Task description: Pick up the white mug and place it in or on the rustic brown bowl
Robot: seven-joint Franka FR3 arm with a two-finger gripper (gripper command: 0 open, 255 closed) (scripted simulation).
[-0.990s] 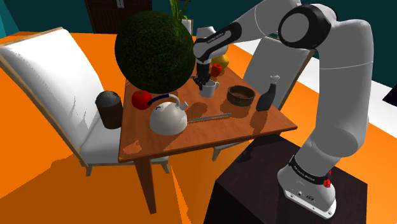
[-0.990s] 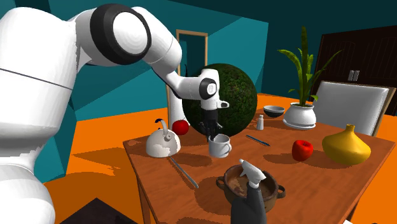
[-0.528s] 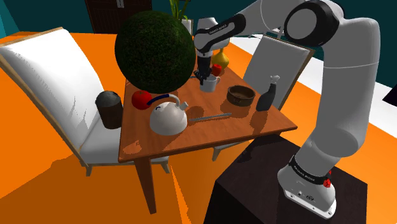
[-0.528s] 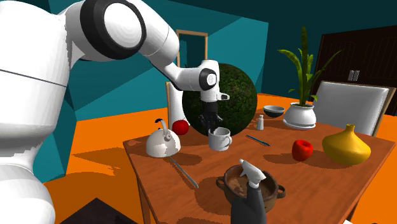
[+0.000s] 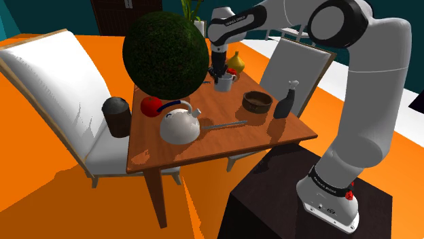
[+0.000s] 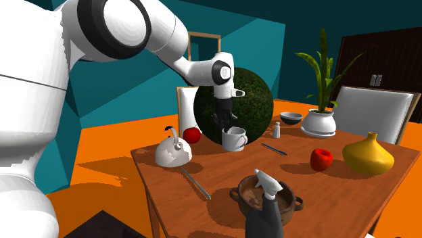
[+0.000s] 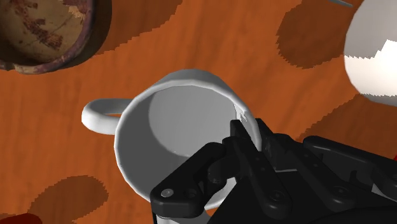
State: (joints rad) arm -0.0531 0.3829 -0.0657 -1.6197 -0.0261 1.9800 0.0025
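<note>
Half done: the tool grips the mug by its rim, clear of the counter; placement in the bowl remains.

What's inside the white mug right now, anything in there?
The white mug looks bare grey inside, nothing in it. The gripper clamps its wall, one finger inside the rim, and hides the inner wall and some of the bottom on that side.
</note>
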